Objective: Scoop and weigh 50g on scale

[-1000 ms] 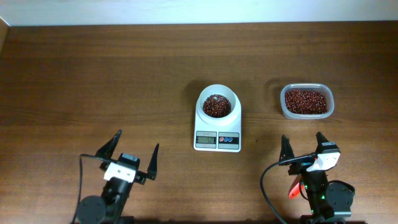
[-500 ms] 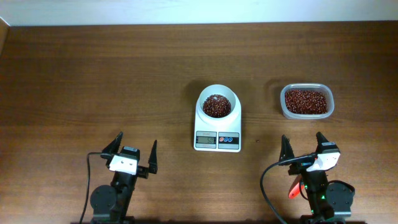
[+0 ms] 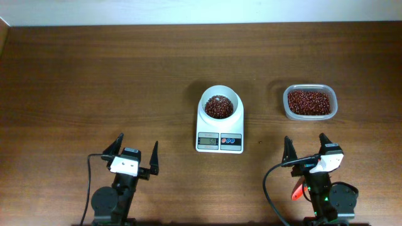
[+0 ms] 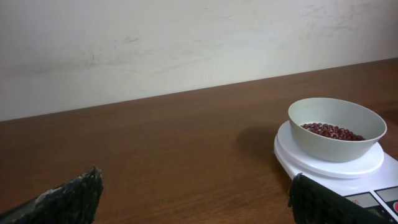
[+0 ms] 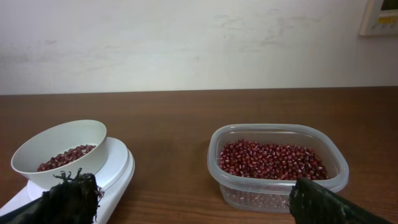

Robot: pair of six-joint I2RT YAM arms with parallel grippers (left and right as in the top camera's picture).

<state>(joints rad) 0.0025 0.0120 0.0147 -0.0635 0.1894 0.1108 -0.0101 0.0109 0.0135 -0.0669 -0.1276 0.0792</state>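
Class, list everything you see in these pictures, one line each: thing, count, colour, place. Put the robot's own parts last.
table: one, dark brown wood, under everything
scale: one, white, table centre
bowl: one, white, on the scale
tub: one, clear plastic, right of the scale
beans: two heaps, reddish-brown, one in the bowl, one in the tub
orange-red object: one, partly hidden, near edge, right side
left pincer: one, black, open, empty, near edge, left side
right pincer: one, black, open, empty, before the tub

A plain, lab-like test room: a bare brown wooden desk (image 3: pixel 94 75) set against a scuffed white wall (image 5: pixel 186 37), which carries a small control panel (image 5: pixel 380 15).
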